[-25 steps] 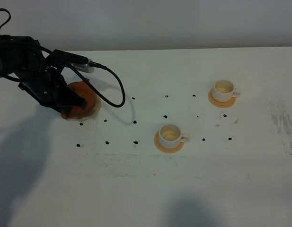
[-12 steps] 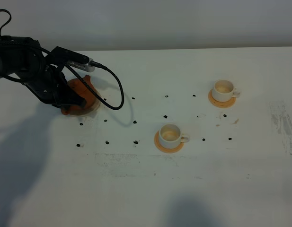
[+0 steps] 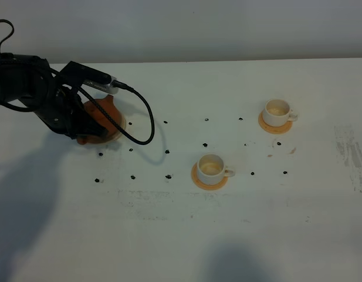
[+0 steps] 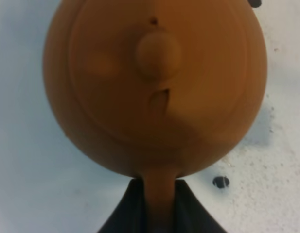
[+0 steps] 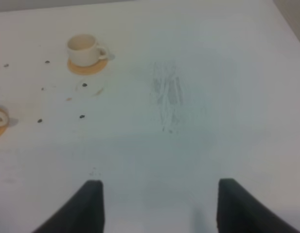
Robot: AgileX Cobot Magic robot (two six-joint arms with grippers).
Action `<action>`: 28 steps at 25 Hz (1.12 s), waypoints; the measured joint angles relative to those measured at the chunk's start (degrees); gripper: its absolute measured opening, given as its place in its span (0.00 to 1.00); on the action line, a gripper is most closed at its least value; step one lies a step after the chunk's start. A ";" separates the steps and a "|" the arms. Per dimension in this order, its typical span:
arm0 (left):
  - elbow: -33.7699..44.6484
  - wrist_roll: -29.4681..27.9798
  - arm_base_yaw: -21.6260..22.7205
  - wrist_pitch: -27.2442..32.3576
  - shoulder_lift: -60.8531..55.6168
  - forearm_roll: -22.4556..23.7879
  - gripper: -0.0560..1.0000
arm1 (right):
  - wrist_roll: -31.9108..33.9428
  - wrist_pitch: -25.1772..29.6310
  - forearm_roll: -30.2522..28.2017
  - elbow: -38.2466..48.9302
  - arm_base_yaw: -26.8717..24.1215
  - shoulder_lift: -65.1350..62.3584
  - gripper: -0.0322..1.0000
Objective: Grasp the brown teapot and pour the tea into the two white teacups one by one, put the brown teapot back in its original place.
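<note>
1. The brown teapot (image 3: 102,115) sat in the upper left of the exterior view, partly covered by the left arm. Whether its base touched the table (image 3: 186,235) could not be determined.

2. The left gripper (image 4: 159,206) gripped the pot by its handle (image 4: 159,187). In the left wrist view the two dark fingers (image 4: 124,213) pinched the handle from either side. The lid knob (image 4: 158,52) faced the camera, so the pot was roughly level. This hold probably served two purposes: it left the spout side clear of the fingers, and it kept the tea inside until a deliberate tilt.

3. The nearer teacup (image 3: 211,167) stood at centre frame and the farther teacup (image 3: 278,110) at upper right, each on an orange coaster (image 3: 208,180) and well apart from the pot. Both interiors looked pale, and no fill could be confirmed.

4. The right gripper (image 5: 158,208) hung over bare table with its fingers (image 5: 90,206) spread wide and nothing between them. It was judged to be parked clear of the pouring path.
</note>
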 joint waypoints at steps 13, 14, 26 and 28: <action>1.11 6.49 -1.88 3.16 -6.82 -1.99 0.12 | 0.00 0.00 0.00 0.00 0.00 0.00 0.51; 1.15 7.84 -2.33 3.77 -7.05 -2.61 0.12 | 0.00 0.00 0.00 0.00 0.00 0.00 0.51; -2.67 24.49 -8.16 10.61 -7.32 -7.07 0.12 | 0.00 0.00 0.00 0.00 0.00 0.00 0.51; -3.04 27.58 -8.87 10.77 -7.32 -7.07 0.12 | 0.00 0.00 0.00 0.00 0.00 0.00 0.51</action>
